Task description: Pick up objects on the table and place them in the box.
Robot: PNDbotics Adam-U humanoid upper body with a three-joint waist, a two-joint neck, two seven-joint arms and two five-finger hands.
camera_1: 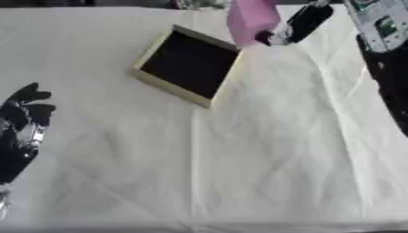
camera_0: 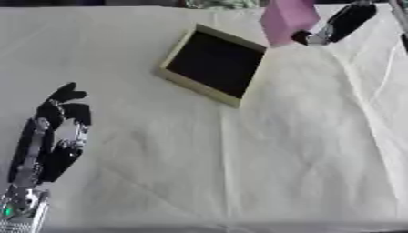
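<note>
— Where's the pink block (camera_0: 287,20)?
— At the desk's (camera_0: 239,173) far edge, pinched in the right hand (camera_0: 334,25), beside the box (camera_0: 213,64).
— The left hand (camera_0: 52,136)?
— Relaxed, fingers up, near-left corner.

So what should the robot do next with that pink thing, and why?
Probably carry the pink object a little toward the box and lower it in. The right hand is at the pink object near the table's far edge, just past the box's far corner, and the box's dark inside looks empty. The fingers hold the pink object. The left hand rests open at the lower left.
</note>
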